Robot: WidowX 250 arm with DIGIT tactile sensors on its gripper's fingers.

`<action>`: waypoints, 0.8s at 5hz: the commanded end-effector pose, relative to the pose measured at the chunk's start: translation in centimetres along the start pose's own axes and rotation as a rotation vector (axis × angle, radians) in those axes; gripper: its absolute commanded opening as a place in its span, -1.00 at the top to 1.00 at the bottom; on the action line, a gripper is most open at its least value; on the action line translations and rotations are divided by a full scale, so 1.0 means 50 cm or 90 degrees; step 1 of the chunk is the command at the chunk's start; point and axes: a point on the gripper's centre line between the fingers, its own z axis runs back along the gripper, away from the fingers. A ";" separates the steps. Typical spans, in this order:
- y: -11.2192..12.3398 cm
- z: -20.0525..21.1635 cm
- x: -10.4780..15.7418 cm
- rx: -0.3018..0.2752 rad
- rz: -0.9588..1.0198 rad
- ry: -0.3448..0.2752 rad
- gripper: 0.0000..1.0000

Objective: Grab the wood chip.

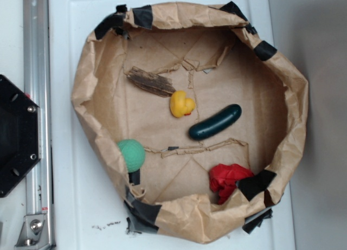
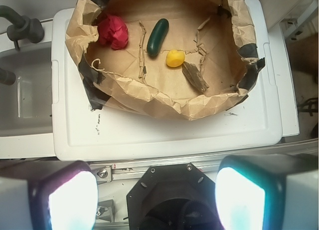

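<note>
Wood chip point(image 1: 150, 81) point(image 2: 195, 77): flat, jagged, streaky dark brown.

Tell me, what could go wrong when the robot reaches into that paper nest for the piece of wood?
The wood chip lies flat on the paper, so the fingers may slide over it or pinch loose paper instead. The yellow duck sits right beside one end and could get bumped or grabbed by mistake. The crumpled paper wall rises close by, so the gripper, wide open and well back from the nest, might snag the rim going in.
</note>
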 end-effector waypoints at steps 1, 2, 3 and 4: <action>0.000 0.000 0.000 0.000 0.000 0.000 -1.00; 0.038 -0.082 0.078 0.082 -0.010 -0.008 -1.00; 0.065 -0.157 0.166 0.116 -0.085 -0.004 -1.00; 0.080 -0.221 0.213 0.145 -0.165 0.011 -1.00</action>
